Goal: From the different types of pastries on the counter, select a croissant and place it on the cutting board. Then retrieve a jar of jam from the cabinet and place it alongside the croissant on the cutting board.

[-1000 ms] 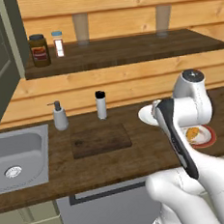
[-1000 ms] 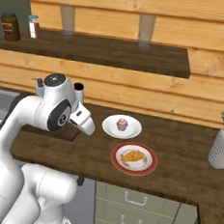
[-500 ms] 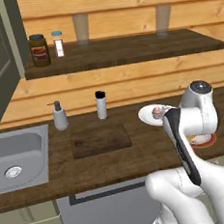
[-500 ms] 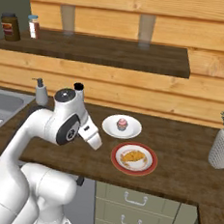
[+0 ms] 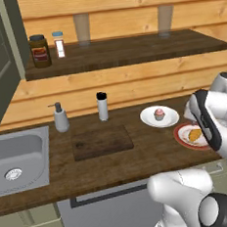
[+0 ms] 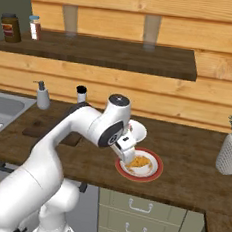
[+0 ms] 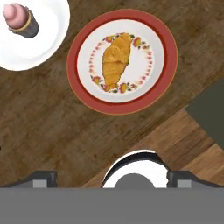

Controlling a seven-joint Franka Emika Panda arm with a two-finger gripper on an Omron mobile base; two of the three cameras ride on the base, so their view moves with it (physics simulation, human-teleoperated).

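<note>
From the left base view I judge I am on the first step, reaching for the croissant (image 5: pixel 195 135), which lies on its red-rimmed plate (image 5: pixel 183 139) on the bench (image 5: pixel 139 154); my own forearm crosses the plate and hides the tool, so from here I cannot see how its jaws stand. The cupcake (image 5: pixel 159 114) on its white plate (image 5: pixel 150 117) sits just beside the red-rimmed one, and the cutting board (image 5: pixel 101 141) lies well apart from both, toward the sink (image 5: pixel 16 159). In the right base view the tool (image 6: pixel 127 156) hangs close over the left rim of the red-rimmed plate (image 6: pixel 151 172), with the croissant (image 6: pixel 137 162) just ahead of it; the white plate is mostly hidden behind the wrist, and the jaws are too small to read. In the hand view the two fingertips (image 7: pixel 43 176) stand far apart at the bottom edge with nothing between them, so the tool is spread wide and holds nothing. The croissant (image 7: pixel 116 58) lies ahead of the tool, not under it, its long axis tilted somewhat off the line straight ahead. The next move, as I judge it, calls for bringing the tool forward over the pastry, turning so the jaws straddle its narrow width, then descending. The cupcake's plate is cut off at the corner, and I see no jam jar.
</note>
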